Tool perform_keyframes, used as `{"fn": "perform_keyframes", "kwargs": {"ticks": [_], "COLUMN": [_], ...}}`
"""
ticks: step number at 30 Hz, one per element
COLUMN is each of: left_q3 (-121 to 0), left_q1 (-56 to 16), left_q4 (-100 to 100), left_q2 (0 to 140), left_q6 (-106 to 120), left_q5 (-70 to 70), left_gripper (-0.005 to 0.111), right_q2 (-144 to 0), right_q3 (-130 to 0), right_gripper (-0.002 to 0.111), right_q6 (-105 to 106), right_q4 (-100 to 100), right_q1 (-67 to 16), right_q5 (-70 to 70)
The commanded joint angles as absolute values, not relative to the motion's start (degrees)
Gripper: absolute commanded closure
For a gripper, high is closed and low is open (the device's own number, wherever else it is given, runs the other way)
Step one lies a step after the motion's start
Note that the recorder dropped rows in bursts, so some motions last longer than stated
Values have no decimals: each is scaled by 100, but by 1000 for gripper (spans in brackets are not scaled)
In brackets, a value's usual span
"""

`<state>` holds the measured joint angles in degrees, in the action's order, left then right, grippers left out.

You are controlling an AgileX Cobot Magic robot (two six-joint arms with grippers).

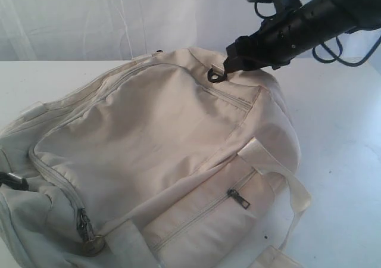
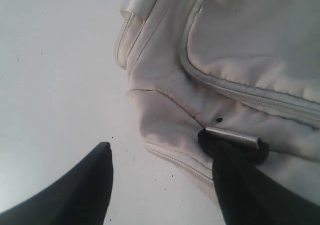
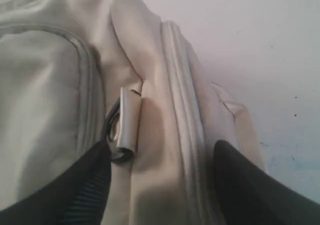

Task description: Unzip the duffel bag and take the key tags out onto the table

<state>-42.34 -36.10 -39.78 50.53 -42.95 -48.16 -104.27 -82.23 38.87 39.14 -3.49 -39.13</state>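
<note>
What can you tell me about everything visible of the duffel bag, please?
The duffel bag is large, made of cream fabric, and lies slumped on the white table. Its curved main zipper and front pocket zipper look closed. A pale webbing strap hangs at one end. A black D-ring sits beside the open right tool, which straddles the fabric there.

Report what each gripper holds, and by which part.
Nothing is held. The left gripper and the right gripper both stand open against the duffel bag, closed on no part of it.
</note>
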Motion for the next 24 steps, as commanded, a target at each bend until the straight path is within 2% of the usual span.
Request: {"fn": "perform_keyframes", "kwargs": {"ticks": [1,4,12,24], "left_q3": [-4203,-4188,-4066,-4066], "left_q1": [-3613,-3613,-3613,-3613], "left_q4": [-3864,-3808,-3873,-4058], "left_q2": [5006,5006,5017,5017], "left_q6": [-4327,-4206,-4110,-4110], "left_q5": [-4710,-4684,-4659,-4659], "left_gripper": [45,45,45,45], "right_q2": [-10691,-10635,-10087,-8469], "right_q3": [-8354,-8392,-8166,-6368], "right_gripper": [71,107,108,108], "right_q6": [3395,2929,1038,872], "right_q4": [3565,2982,1023,949], "right_q1": [-351,-340,-91,116], "right_q5": [-4265,-4476,-5285,-5378]}}
